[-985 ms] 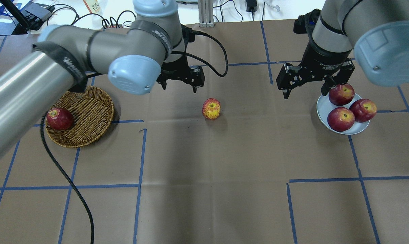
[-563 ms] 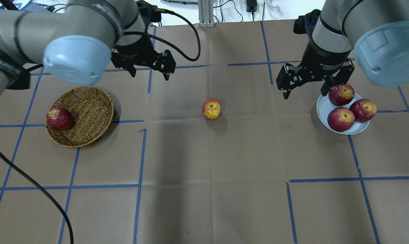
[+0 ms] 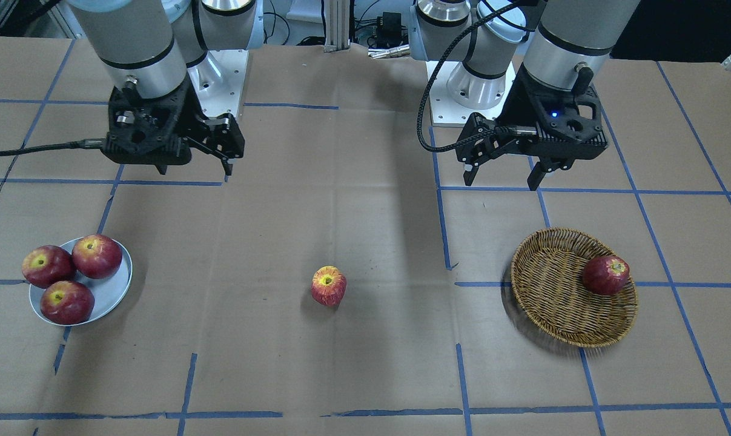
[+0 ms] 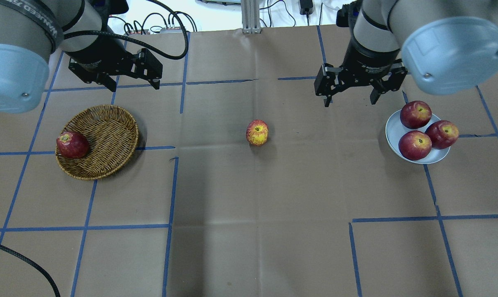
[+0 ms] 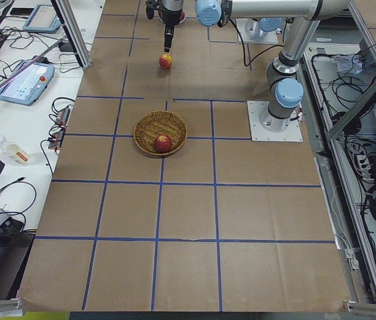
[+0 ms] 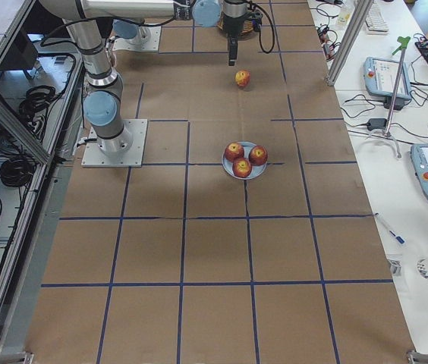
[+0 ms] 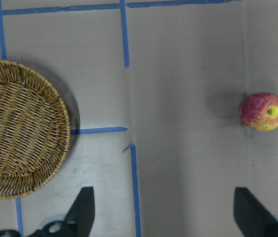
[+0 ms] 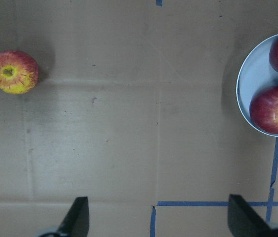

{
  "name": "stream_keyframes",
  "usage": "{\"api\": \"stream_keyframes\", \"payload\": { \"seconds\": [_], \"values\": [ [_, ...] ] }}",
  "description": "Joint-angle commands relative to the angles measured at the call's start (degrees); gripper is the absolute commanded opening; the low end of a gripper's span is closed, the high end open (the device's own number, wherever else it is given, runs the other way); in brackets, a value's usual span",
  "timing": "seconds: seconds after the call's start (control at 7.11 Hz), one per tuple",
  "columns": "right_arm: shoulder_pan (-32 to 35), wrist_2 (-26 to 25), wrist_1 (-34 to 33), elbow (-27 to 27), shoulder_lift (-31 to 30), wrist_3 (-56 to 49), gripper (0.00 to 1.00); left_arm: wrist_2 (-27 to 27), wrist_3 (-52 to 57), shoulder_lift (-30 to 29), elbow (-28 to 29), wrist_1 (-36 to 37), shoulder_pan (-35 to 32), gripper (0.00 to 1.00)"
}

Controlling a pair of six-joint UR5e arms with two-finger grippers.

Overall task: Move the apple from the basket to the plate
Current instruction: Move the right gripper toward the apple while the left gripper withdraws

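On the tabletop (image 4: 249, 231), about midway between the basket (image 4: 112, 136) and the plate (image 4: 394, 128), the streaky apple (image 4: 257, 132) sits alone with its yellow hollow showing. Nothing touches it. The left arm hangs near the basket but not over it, with its wrist pointing down. The left fingers (image 4: 153, 74) are spread wide with nothing between them. The right arm hangs the same way near the plate, and the right fingers (image 4: 324, 86) are spread wide around nothing too. One dark red apple (image 4: 72, 144) lies at the basket's edge. Three dark red apples (image 4: 416, 114) crowd the plate.
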Motion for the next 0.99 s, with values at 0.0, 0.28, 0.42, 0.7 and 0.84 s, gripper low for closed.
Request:
{"api": "stream_keyframes", "payload": {
  "seconds": [0.0,0.28,0.42,0.7,0.84],
  "values": [
    [9.5,-0.5,-3.5,-7.4,10.0,9.8,1.0,0.2,0.1,2.8,0.1,-3.4,0.2,0.99],
    [14.0,-0.8,-13.0,-7.9,16.9,16.5,1.0,0.1,0.6,2.0,0.0,-7.6,-1.1,0.99],
    [14.4,-0.8,-15.2,-7.6,18.9,17.3,1.0,0.3,1.9,2.0,0.1,-10.1,-3.7,0.99],
    [14.5,-0.8,-19.4,-4.4,21.9,17.2,1.0,2.4,3.0,3.5,0.2,-12.3,-4.8,0.99],
    [14.4,-1.0,-27.4,-0.7,23.5,17.3,1.0,5.9,2.9,3.7,1.3,-14.6,-4.8,0.99]
  ]
}}
